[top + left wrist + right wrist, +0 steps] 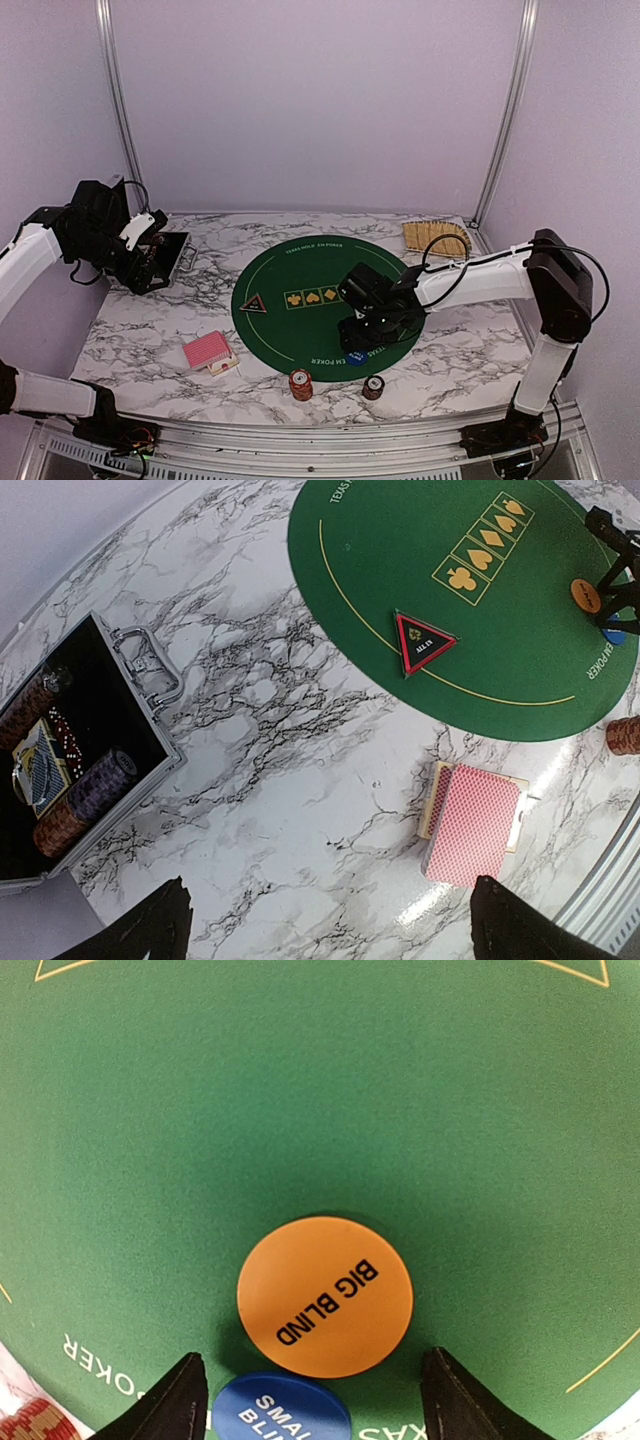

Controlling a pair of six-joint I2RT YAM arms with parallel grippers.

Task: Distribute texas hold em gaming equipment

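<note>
My right hand (312, 1370) is down over the near edge of the round green mat (300, 270), jaws partly open and holding nothing. The two dark fingertips (180, 1400) stand either side of the orange disc (325, 1297), which lies flat on the felt with BIG BLIND printed across it. Green shows between its rim and each tip, so I am not touching it. Just nearer to me, right against the orange one's edge, lies the blue disc (280, 1412), partly cut off by the frame. Whether my tips rest on the mat I cannot tell.

My left hand (335, 925) hangs above the left part of the marble counter (280, 780), spread as wide as it goes and empty. Close to the counter's near edge, the red-pink-backed playing cards (472, 823) sit as a squared deck on a pale flat thing that pokes out along two sides. The black triangular marker (422, 642), red-edged, lies on the left side of the mat, beside the row of yellow suit symbols. Two short stacks of poker chips (300, 383) stand on the bare marble just off the mat's near rim, apart from one another. To the far left the black-and-silver case (138, 685) lies open with more chip stacks inside. A tan woven tray (437, 238) sits at the far right corner.
</note>
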